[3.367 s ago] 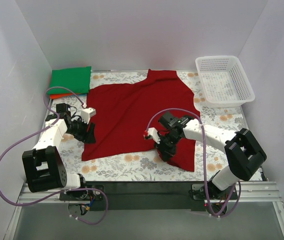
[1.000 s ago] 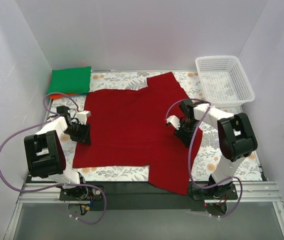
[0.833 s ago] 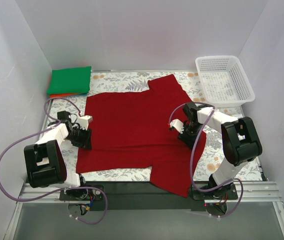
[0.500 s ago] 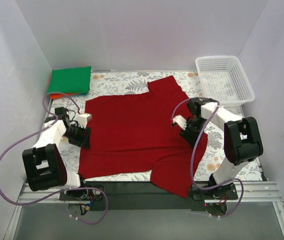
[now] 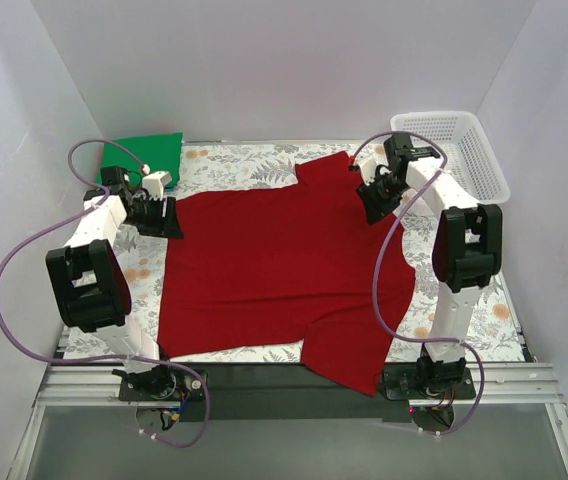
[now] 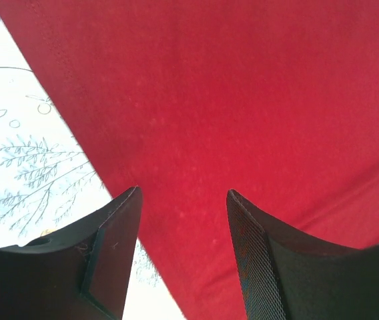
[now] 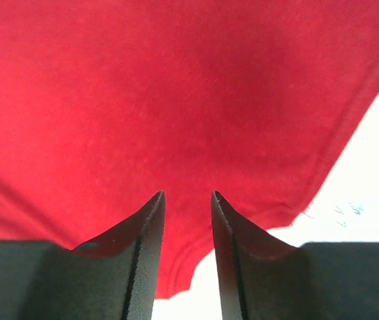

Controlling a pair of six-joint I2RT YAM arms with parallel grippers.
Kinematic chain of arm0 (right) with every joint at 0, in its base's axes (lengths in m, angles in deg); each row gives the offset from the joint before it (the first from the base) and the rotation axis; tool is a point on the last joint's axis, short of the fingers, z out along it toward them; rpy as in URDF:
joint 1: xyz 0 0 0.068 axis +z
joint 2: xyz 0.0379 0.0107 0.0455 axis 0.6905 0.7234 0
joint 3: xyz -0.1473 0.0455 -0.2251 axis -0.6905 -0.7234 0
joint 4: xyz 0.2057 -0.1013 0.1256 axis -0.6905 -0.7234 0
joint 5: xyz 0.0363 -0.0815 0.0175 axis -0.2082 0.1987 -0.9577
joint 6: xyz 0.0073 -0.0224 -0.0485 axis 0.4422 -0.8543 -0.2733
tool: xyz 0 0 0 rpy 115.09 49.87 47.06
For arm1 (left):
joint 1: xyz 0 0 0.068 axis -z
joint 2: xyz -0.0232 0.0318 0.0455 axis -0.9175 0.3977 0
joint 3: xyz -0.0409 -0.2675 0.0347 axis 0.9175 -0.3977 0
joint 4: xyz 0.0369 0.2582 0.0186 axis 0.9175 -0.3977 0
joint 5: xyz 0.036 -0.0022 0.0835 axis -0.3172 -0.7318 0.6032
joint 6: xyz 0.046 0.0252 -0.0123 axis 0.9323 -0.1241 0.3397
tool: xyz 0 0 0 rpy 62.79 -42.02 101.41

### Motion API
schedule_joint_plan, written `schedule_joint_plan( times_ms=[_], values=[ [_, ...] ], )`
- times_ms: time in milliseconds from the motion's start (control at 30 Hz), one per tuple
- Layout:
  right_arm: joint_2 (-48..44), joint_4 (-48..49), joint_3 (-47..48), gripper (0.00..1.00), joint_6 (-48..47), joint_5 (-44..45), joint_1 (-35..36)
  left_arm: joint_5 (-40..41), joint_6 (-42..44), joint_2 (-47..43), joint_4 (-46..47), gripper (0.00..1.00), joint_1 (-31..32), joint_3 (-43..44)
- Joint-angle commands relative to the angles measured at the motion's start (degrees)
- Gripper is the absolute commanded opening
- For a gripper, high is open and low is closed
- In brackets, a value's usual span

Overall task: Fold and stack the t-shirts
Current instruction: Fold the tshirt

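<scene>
The dark red t-shirt (image 5: pixel 274 260) lies spread flat across the middle of the table (image 5: pixel 234 155). Its long axis runs left to right. I take the straight edge on the left for the hem and the two flaps on the right for the sleeves, so it points right.

The left end effector (image 5: pixel 161 216) sits over the far left corner of the cloth. Its jaws stand apart and hold nothing, and the shirt's edge runs slantwise under them. The folded green t-shirt (image 5: pixel 149 152) lies just beyond that arm, in the far left corner.

The right end effector (image 5: pixel 375 200) hangs over the far right shoulder near the neckline. Its jaws are parted more narrowly, with flat cloth showing between them and nothing pinched. The basket (image 5: pixel 464 180) stands further right.

Each arm is nearest its own far corner, and the cloth lies towards the near edge from both, so a lengthwise fold would probably pull that way.
</scene>
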Motion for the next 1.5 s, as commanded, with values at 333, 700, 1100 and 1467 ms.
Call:
schedule_joint_plan(
  times_ms=[333, 700, 1100, 1467],
  values=[
    [1.19, 8.92, -15.64, 0.30, 0.14, 8.70, 0.39, 7.52, -3.94, -0.42, 12.00, 0.47, 1.68, -16.81],
    [-11.12, 6.73, -32.09, 0.31, -5.75, 4.86, 0.48, 13.68, 1.34, -10.61, 8.50, 0.40, 1.68, -29.31],
    [-3.76, 8.39, 1.11, 0.55, 10.05, 3.60, -0.75, 2.70, -6.30, -4.65, 6.28, 0.54, 1.77, -2.78],
    [18.93, 12.87, 26.27, 0.55, 18.86, 8.26, -0.75, 2.70, -12.37, 3.53, 13.31, 0.57, 1.68, 4.35]
  ],
)
